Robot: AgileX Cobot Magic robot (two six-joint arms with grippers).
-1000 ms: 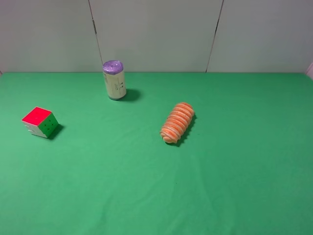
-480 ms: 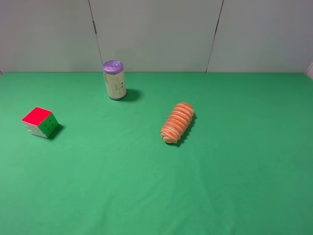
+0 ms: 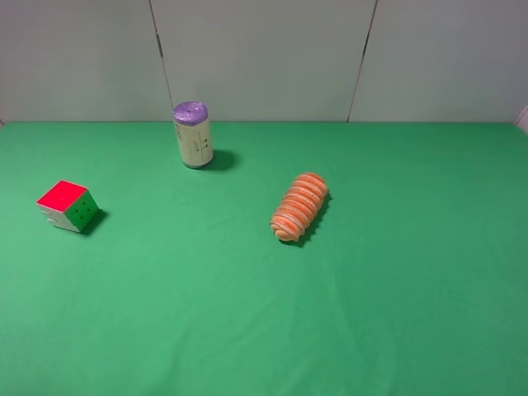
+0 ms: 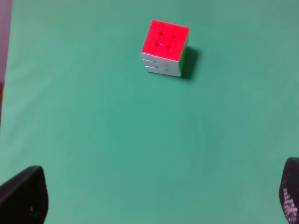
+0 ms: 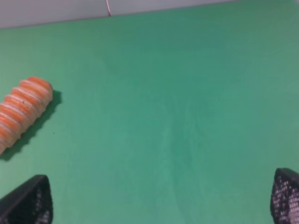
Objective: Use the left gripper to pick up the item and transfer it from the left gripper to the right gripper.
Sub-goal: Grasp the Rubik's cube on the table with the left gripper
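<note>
Left gripper [image 4: 155, 198] first: its two black fingers [image 4: 21, 198] show at the corners of my left wrist feed, spread wide apart and open, with only green cloth between them. The right gripper [image 5: 155, 198] reads the same way on its own feed, with its mesh-textured fingertips [image 5: 25, 200] far apart, open and holding nothing. Neither arm appears in the high camera. From there the green table [image 3: 371, 289] runs back to a grey panelled wall [image 3: 264, 58], and that far edge is the only border I see plainly. On the left wrist feed a dark strip [image 4: 4, 70] marks where the cloth ends, off to one side of the cube. Bare cloth fills the stretch between the left fingers and the puzzle cube [image 4: 165, 46], so that path looks open to me. In the high view the cube [image 3: 68, 205] sits far to the left, near that side of the frame. A purple-topped pale can [image 3: 192, 134] stands upright well behind it, close to the wall. An orange ribbed roll [image 3: 299, 206] lies on its side near the middle of the table, well apart from both. The right wrist feed catches the roll [image 5: 21, 114] off to one side, with wide open cloth beside it. The cube rests flat, its red face up, with a white side and a green side towards the high camera.
</note>
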